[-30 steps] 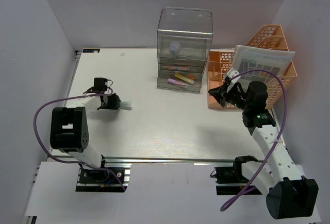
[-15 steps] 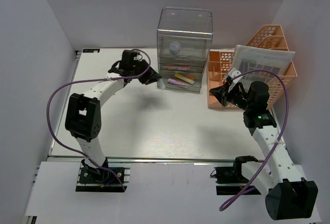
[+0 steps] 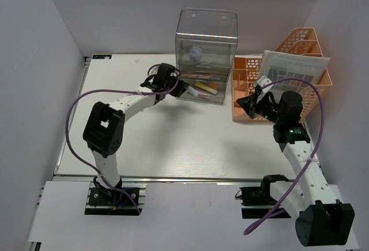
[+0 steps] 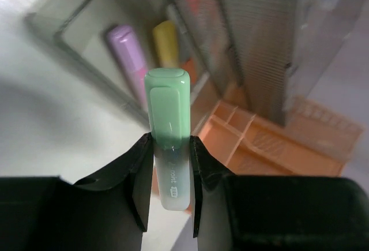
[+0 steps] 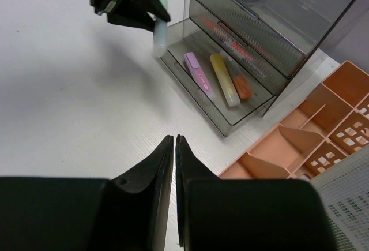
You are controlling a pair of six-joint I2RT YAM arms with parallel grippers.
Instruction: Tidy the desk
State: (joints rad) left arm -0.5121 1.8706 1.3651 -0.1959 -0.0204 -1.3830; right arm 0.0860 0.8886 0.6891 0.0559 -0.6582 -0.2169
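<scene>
Mint-green highlighter (image 4: pixel 168 107) is pinched in the left fingers (image 3: pixel 180 87) above the white bench (image 3: pixel 173 141), over the clear drawer box's open drawer. Right fingers (image 5: pixel 166 154) hover nearly closed, empty, near the orange rack (image 3: pixel 247 69).

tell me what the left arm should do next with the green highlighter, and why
Probably lower it into the open bottom drawer. The left end effector is shut on the green highlighter, which hangs over the drawer's left part. A purple highlighter, a yellow highlighter and an orange highlighter lie inside, with bare floor beside them.
</scene>
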